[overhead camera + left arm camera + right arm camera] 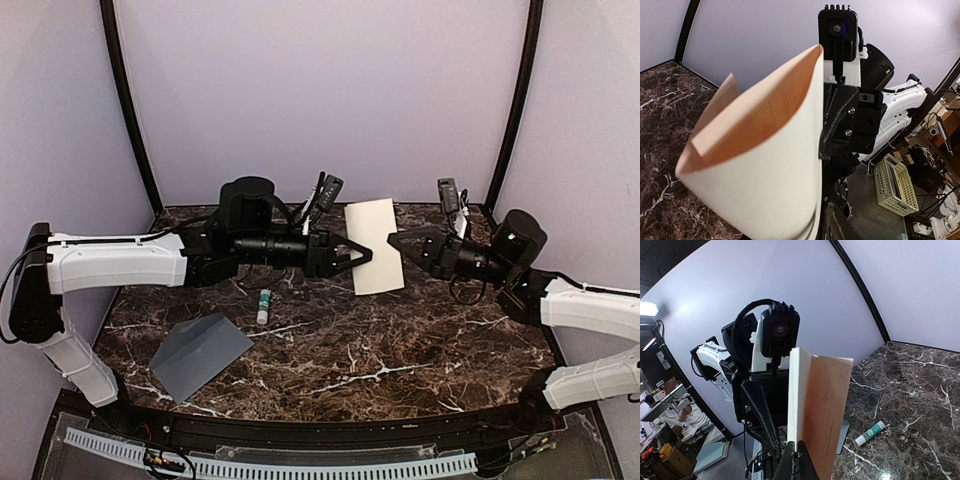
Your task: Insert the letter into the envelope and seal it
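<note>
The cream letter (375,245) hangs folded above the table's far middle, between my two grippers. My right gripper (395,240) is shut on its right edge; in the right wrist view the fingertips (799,452) pinch the letter (825,405) from below. My left gripper (368,255) is at the left edge, its jaws a little apart on either side of the paper. In the left wrist view the bowed letter (755,165) hides one of my own fingers. The grey envelope (200,355) lies flat at the near left, far from both grippers.
A glue stick (263,305) lies on the marble table (400,350) below the left arm, also visible in the right wrist view (870,433). Curved black posts stand at the back corners.
</note>
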`<state>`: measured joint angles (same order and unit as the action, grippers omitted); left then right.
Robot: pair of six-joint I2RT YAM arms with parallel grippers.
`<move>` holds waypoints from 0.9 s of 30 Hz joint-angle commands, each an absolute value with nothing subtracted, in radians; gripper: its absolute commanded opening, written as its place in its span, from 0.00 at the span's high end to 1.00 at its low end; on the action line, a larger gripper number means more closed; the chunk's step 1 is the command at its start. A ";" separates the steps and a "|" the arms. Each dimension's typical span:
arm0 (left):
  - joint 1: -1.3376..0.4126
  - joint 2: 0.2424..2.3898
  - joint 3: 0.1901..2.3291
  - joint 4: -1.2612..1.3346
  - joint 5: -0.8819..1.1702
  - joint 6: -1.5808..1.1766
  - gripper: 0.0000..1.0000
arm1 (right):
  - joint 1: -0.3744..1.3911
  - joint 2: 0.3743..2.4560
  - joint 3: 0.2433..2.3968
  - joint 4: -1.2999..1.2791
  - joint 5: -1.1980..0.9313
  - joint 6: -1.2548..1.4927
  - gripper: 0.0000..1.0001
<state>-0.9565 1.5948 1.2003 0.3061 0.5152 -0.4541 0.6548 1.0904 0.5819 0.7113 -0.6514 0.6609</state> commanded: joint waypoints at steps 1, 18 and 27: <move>-0.966 1.595 1.233 0.349 0.559 -0.445 0.66 | 0.660 1.101 0.567 0.767 -0.645 0.655 1.00; -0.969 1.562 1.206 0.351 0.543 -0.433 0.86 | 0.658 1.099 0.545 0.759 -0.588 0.620 1.00; -0.975 1.555 1.212 0.303 0.516 -0.402 1.00 | 0.658 1.092 0.552 0.736 -0.602 0.597 0.99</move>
<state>-0.9665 1.5967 1.2057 0.3195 0.5186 -0.4305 0.6548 1.0977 0.5529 0.7132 -0.6022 0.6216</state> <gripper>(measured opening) 0.008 0.003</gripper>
